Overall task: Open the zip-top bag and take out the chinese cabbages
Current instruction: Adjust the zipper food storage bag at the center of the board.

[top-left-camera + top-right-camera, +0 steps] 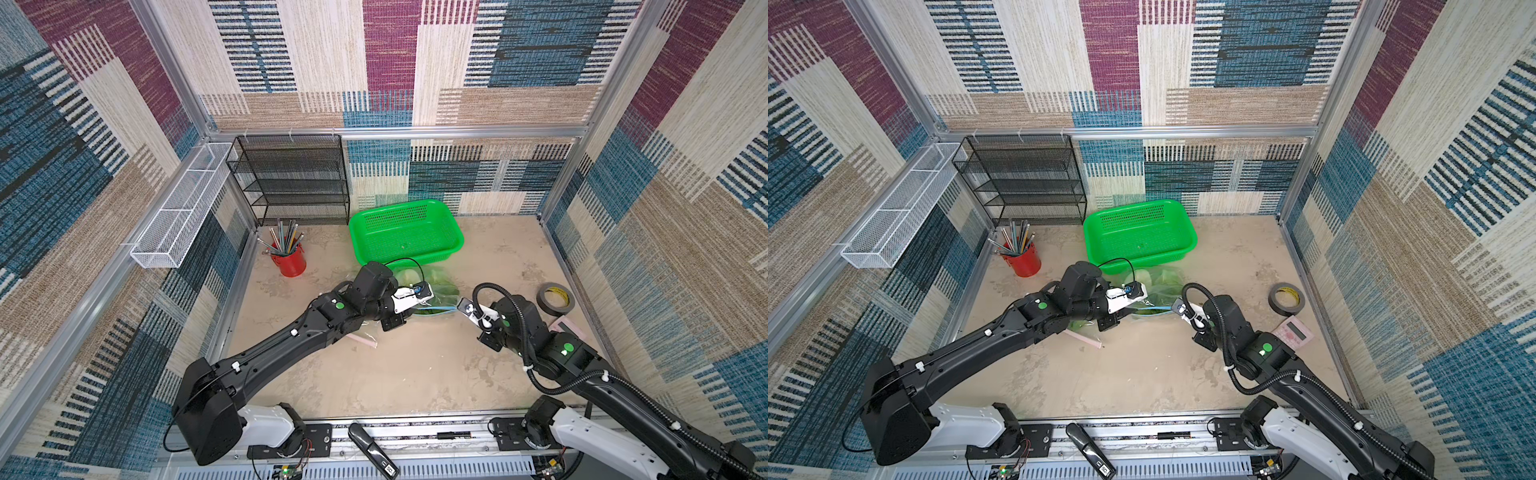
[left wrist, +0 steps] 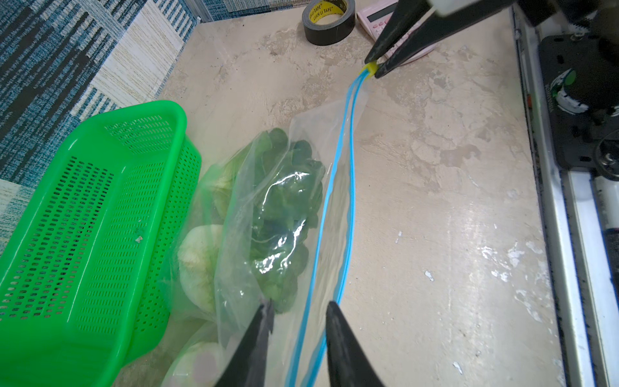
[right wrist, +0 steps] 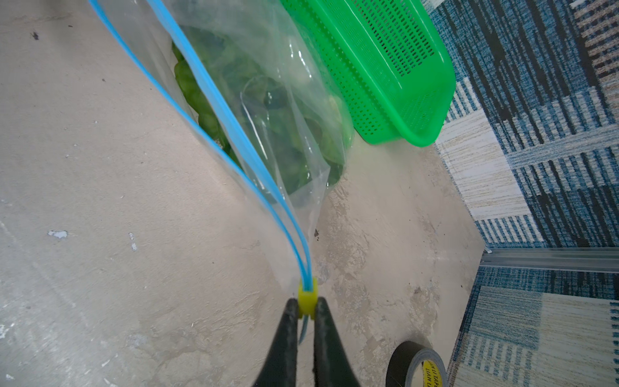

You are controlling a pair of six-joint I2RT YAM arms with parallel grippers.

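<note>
The clear zip-top bag [image 1: 440, 286] [image 2: 241, 214] lies on the table in front of the green basket. Its two blue zip strips stand apart along most of their length. Chinese cabbages [image 2: 197, 261] [image 3: 201, 100] lie inside, with white bases and green leaves showing through the film. My right gripper [image 3: 306, 305] [image 1: 458, 306] is shut on the yellow slider [image 3: 307, 295] [image 2: 369, 68] at the bag's right end. My left gripper [image 2: 299, 306] is open at the opposite end. The blue strips and film pass between its fingers.
The green basket [image 1: 457, 243] [image 2: 181, 117] stands just behind the bag. A roll of black tape [image 1: 555, 297] and a pink calculator [image 1: 1293, 330] lie at the right. A red pencil cup [image 1: 289, 259] and black mesh rack [image 1: 291, 178] stand at the back left.
</note>
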